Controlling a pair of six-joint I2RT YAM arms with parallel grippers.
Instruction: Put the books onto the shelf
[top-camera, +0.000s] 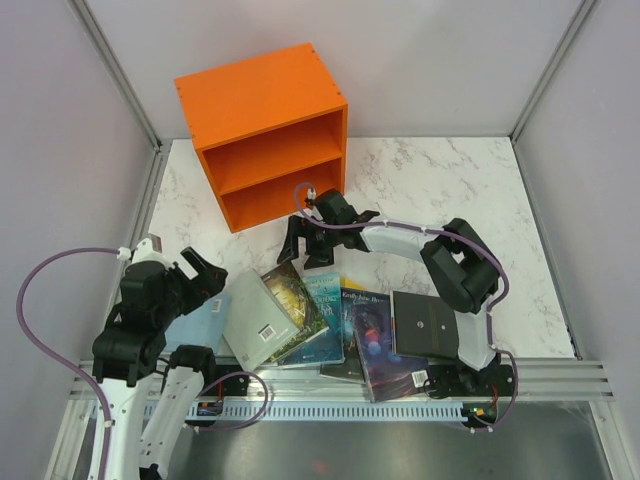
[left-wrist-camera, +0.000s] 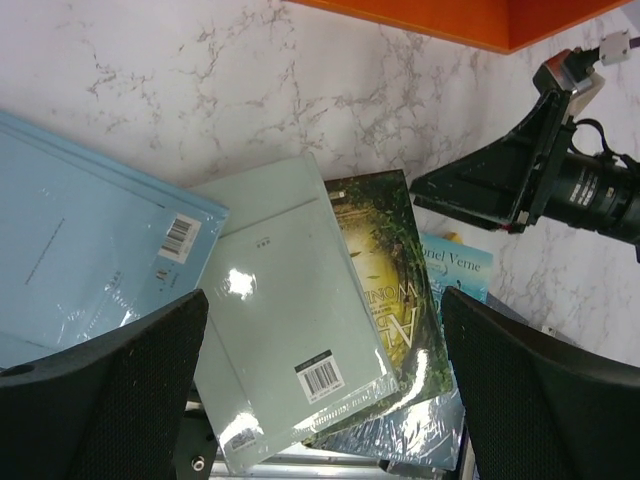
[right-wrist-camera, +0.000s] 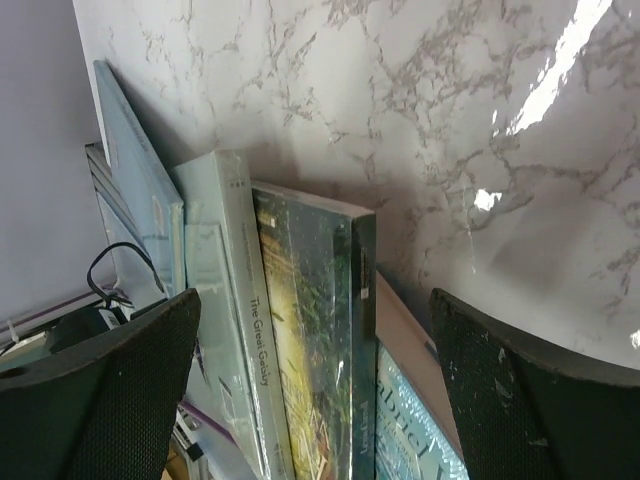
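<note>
Books (top-camera: 300, 315) overlapping | left end effector (top-camera: 202, 274) spread | right end effector (top-camera: 308, 247) spread

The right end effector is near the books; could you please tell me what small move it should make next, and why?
Probably lower the right end effector onto the far edge of the green-covered book. Its jaws stand open and empty just above that edge, the books lie in a loose pile, and the orange shelf holds nothing yet.
</note>
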